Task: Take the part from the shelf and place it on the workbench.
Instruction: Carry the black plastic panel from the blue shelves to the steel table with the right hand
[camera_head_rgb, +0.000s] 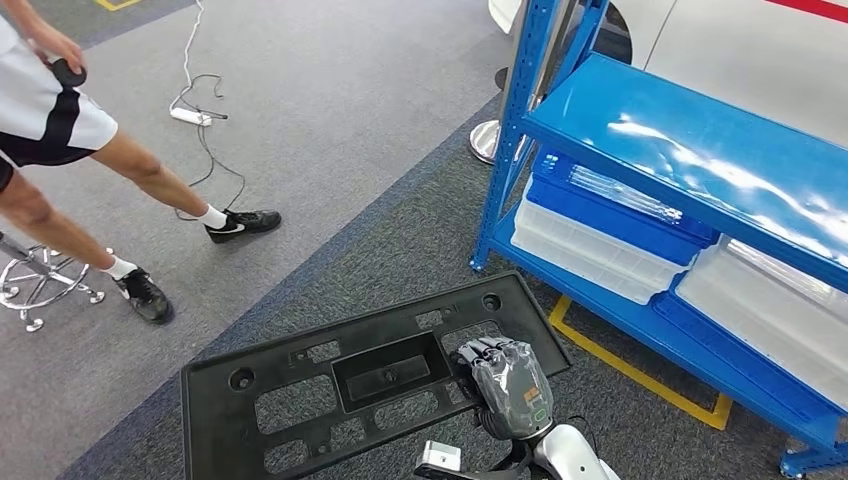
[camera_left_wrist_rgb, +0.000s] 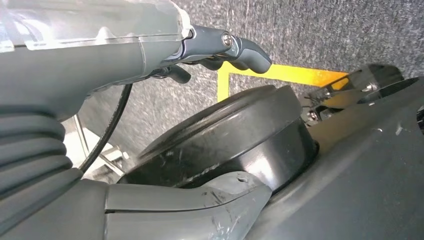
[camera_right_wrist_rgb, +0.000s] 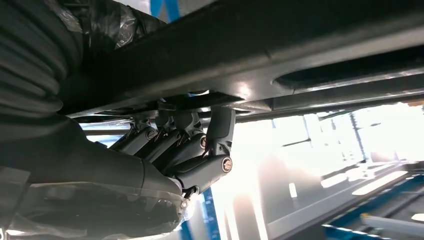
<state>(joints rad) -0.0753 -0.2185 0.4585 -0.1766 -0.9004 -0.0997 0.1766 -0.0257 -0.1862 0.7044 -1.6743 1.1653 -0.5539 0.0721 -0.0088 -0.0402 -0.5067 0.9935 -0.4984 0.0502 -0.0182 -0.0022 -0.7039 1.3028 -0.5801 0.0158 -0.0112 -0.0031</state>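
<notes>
My right hand (camera_head_rgb: 512, 385) has its fingers (camera_right_wrist_rgb: 200, 150) clamped on the large flat black plastic panel with cut-out openings (camera_head_rgb: 340, 385), wrapped over its right end; in the right wrist view they hook against the panel's underside. My left hand (camera_left_wrist_rgb: 100, 55) hangs low beside my body, fingers (camera_left_wrist_rgb: 240, 50) open and holding nothing that I can see, close to a dark round part of my own frame. The panel is off the shelf already, carried roughly level in front of me above the grey carpet floor (camera_head_rgb: 330, 120), no table in sight.

Blue metal shelving rack (camera_head_rgb: 690, 150) sits to my right, clear and blue plastic bins (camera_head_rgb: 600, 235) on its lower shelf, yellow floor tape (camera_head_rgb: 640, 370) beside its base. A person's legs (camera_head_rgb: 140, 170) and a wheeled stool base (camera_head_rgb: 40, 285) at the left, white cable with power strip (camera_head_rgb: 190, 115) farther out.

Step in hand, I judge: carry to the table. One-hand hold at one end of a long panel, so the far end may sag or swing. Keep the clamp firm, turn slowly, keep the free end away from the rack post and the person, hold it level until it is over the table.
</notes>
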